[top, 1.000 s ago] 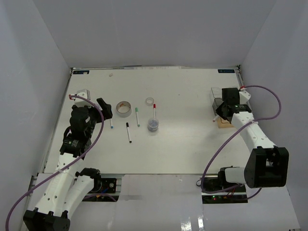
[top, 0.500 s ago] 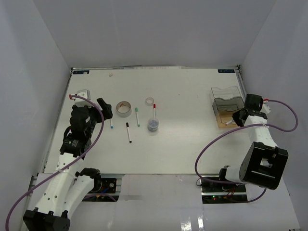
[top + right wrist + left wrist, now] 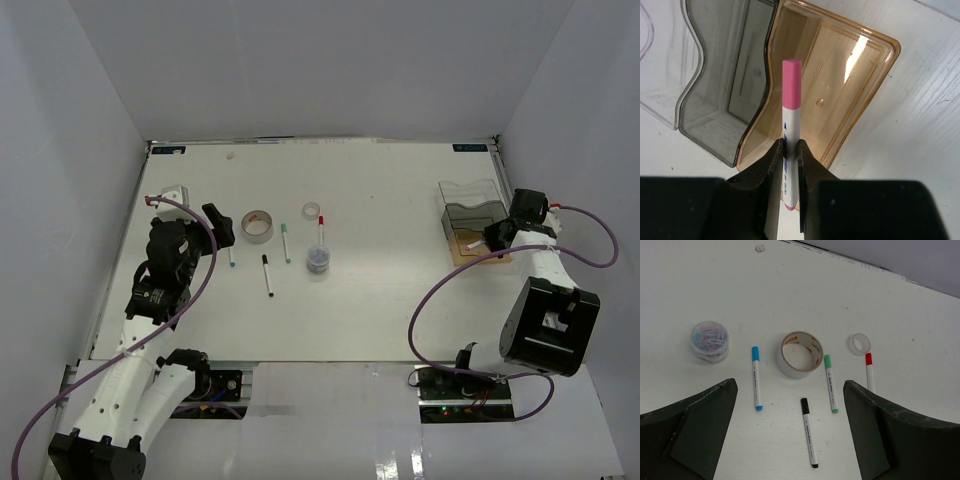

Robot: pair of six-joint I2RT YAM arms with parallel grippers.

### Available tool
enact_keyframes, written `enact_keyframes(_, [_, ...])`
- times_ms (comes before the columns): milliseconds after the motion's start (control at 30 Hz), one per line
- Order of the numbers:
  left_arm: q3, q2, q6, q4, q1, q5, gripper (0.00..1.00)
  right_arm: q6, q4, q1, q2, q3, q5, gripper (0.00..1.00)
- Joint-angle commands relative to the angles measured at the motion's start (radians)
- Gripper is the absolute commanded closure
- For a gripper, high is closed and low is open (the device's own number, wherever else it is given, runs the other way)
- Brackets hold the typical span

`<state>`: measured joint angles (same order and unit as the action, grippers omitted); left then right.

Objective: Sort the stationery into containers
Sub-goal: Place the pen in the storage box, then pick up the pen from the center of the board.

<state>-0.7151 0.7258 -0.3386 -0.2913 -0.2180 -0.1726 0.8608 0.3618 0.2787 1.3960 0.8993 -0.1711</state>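
My right gripper (image 3: 790, 150) is shut on a white marker with a pink cap (image 3: 791, 90) and holds it level above the tan tray section (image 3: 850, 115) of the organiser, next to the grey-tinted compartments (image 3: 715, 90). In the top view the marker (image 3: 474, 245) lies over the tray (image 3: 466, 256). My left gripper (image 3: 800, 440) is open and empty high above the table, to the left of the black marker (image 3: 809, 432). Around it lie the blue marker (image 3: 756, 377), green marker (image 3: 830, 385), red marker (image 3: 869, 372), beige tape roll (image 3: 800, 354), clear ring (image 3: 860, 344) and a tub of clips (image 3: 710, 340).
A second round tub (image 3: 318, 260) stands right of the markers in the top view. The organiser (image 3: 470, 205) sits near the table's right edge, close to the right wall. White walls enclose the table on three sides.
My right gripper, holding the pink marker, has swung from over the organiser to its right side; the marker now sits over the tan tray. The left arm has not moved.
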Motion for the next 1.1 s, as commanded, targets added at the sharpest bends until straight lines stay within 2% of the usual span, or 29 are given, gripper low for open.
enact_keyframes(0, [0.003, -0.002, -0.004, 0.011, 0.002, 0.01, 0.02, 0.05, -0.044, 0.013, 0.024, 0.041, 0.018, 0.83])
enact_keyframes(100, [0.003, -0.002, -0.005, 0.009, 0.003, 0.015, 0.02, 0.064, -0.05, 0.013, 0.038, 0.043, 0.018, 0.81])
enact_keyframes(333, [0.005, 0.004, -0.007, 0.011, 0.002, 0.019, 0.02, 0.055, -0.063, 0.013, -0.001, 0.027, 0.01, 0.49])
enact_keyframes(500, [-0.003, 0.027, -0.043, -0.009, 0.002, 0.07, 0.02, -0.006, -0.06, 0.013, -0.084, 0.021, 0.025, 0.35])
enact_keyframes(533, [-0.01, 0.032, -0.056, -0.028, 0.002, 0.087, 0.02, -0.028, -0.06, 0.013, -0.1, 0.02, 0.036, 0.28])
enact_keyframes(600, [-0.044, 0.053, -0.079, -0.103, 0.002, 0.126, 0.02, -0.126, -0.057, 0.013, -0.129, 0.018, 0.091, 0.24])
enact_keyframes(800, [-0.08, 0.115, -0.189, -0.293, 0.003, 0.228, 0.02, -0.328, -0.07, 0.011, -0.297, -0.051, 0.313, 0.03])
enact_keyframes(933, [-0.043, 0.185, -0.235, -0.313, 0.002, 0.26, 0.02, -0.405, -0.084, 0.011, -0.411, -0.1, 0.406, 0.04])
enact_keyframes(1067, [-0.035, 0.299, -0.261, -0.301, 0.002, 0.147, 0.02, -0.436, -0.119, -0.021, -0.497, -0.141, 0.47, 0.06])
